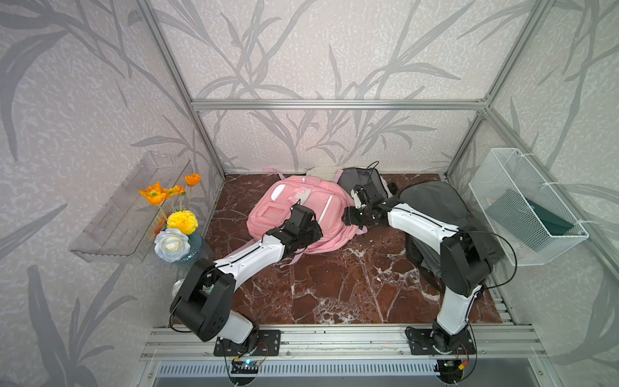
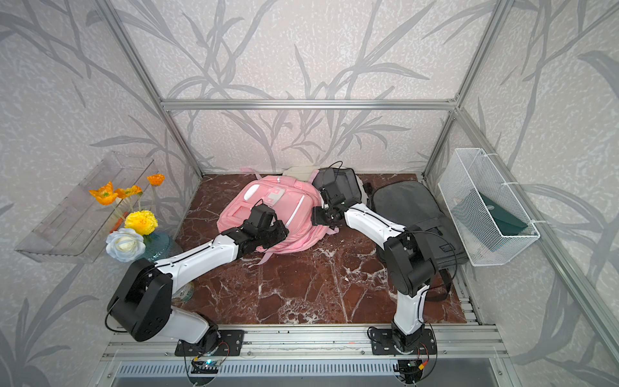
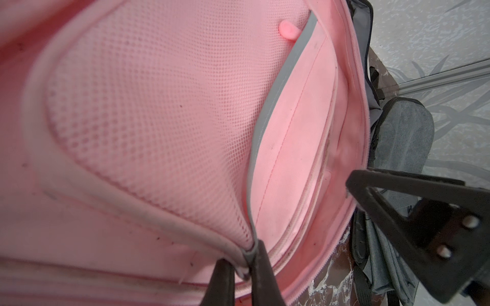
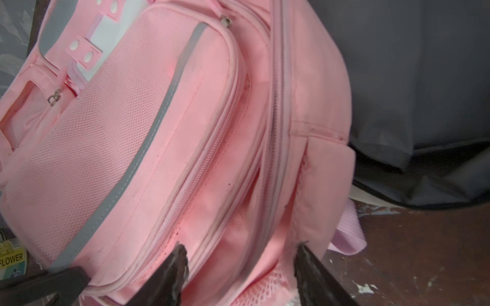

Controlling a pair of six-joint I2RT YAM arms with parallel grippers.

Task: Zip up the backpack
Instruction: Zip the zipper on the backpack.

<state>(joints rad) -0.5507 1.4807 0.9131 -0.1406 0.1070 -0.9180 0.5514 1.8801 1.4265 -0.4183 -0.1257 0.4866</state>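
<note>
A pink backpack (image 1: 335, 231) (image 2: 301, 234) lies flat on the marble table in both top views. My left gripper (image 3: 245, 270) (image 1: 311, 234) is shut on the grey-trimmed edge of its mesh front pocket (image 3: 159, 119), at the end nearest me. My right gripper (image 4: 241, 251) (image 1: 348, 217) stands open at the backpack's right side. Its fingertips (image 4: 180, 254) straddle the main zipper track (image 4: 275, 132), which gapes slightly between them. No slider shows on that track. A metal pull (image 4: 226, 21) sits at the far end of the front pocket zipper.
A grey backpack (image 1: 435, 204) lies right of the pink one, under my right arm. A dark bag (image 1: 365, 181) and a beige one (image 1: 321, 172) sit at the back wall. A white wire basket (image 1: 522, 207) hangs right. A flower vase (image 1: 177, 231) and a clear shelf (image 1: 127, 214) are left.
</note>
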